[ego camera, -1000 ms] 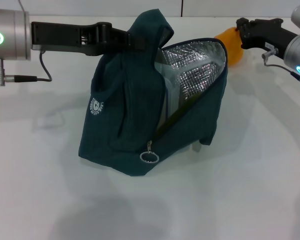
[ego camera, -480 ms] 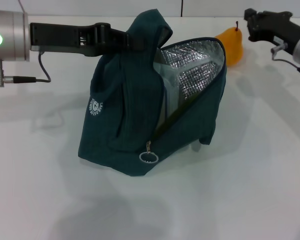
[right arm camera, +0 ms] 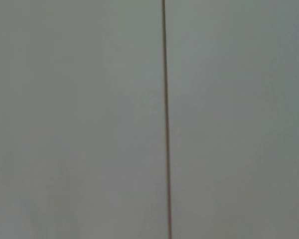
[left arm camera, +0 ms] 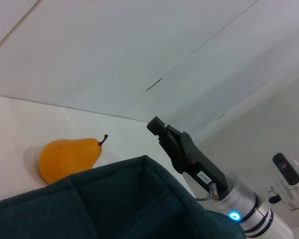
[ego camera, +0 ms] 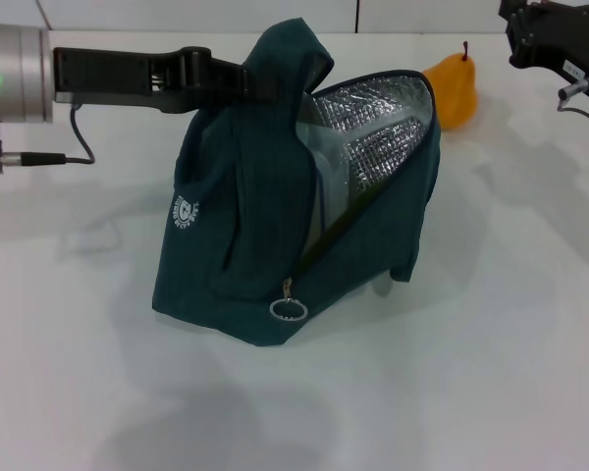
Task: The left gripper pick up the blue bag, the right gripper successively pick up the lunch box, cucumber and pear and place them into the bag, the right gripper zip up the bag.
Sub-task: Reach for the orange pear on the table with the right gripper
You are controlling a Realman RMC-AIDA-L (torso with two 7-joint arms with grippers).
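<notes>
The blue bag [ego camera: 245, 226] stands in the middle of the table with its mouth open, showing the silver lining [ego camera: 383, 123]. My left gripper [ego camera: 258, 82] is shut on the bag's top fold and holds it up. Inside the opening a pale lunch box [ego camera: 324, 182] shows; I cannot make out the cucumber. The orange pear [ego camera: 452, 80] rests on the table behind the bag, also seen as the pear [left arm camera: 67, 158] in the left wrist view beyond the bag [left arm camera: 114, 204]. My right gripper [ego camera: 518, 29] hovers up and to the right of the pear, apart from it.
A round zip pull ring [ego camera: 288, 309] hangs at the bag's lower front corner. White table [ego camera: 471, 373] stretches all around the bag. The right wrist view shows only a plain wall with one seam [right arm camera: 165, 119].
My right gripper has drawn back up and to the right, away from the pear, which now shows whole on the table. The left gripper and the bag have barely moved.
</notes>
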